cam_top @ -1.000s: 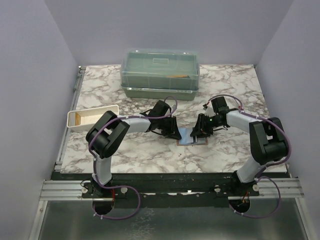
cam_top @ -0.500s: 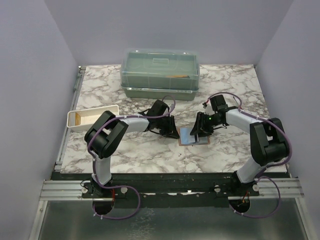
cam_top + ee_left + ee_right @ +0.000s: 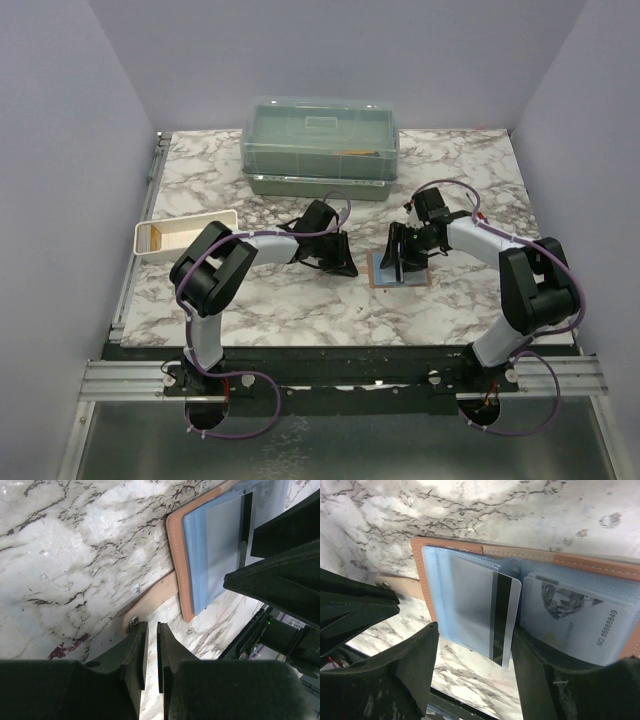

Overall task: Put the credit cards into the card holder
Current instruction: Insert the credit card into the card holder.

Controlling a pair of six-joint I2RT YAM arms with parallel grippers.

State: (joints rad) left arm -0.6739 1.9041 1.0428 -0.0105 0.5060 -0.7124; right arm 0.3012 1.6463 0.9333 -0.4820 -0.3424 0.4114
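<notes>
The card holder (image 3: 405,272) lies open on the marble between the arms, brown with bluish pockets (image 3: 465,590). A pale credit card with a black stripe (image 3: 504,615) sits partly in its left pocket, one long edge sticking out. A second card, printed with a number (image 3: 575,622), lies in the right pocket. My right gripper (image 3: 475,632) stands open, its fingers either side of the striped card, the right one against its outer edge. My left gripper (image 3: 152,626) has its jaws almost together with nothing between them. Its tip is at the snap tab (image 3: 150,602).
A big translucent green lidded box (image 3: 322,145) stands at the back of the table. A long white tray (image 3: 187,232) lies at the left edge, near the left arm's elbow. The two grippers (image 3: 345,265) (image 3: 393,260) are close together over the holder.
My right gripper has opened wider, and the striped card stays in the pocket. The holder has shifted slightly to the right. The left gripper has barely moved.
</notes>
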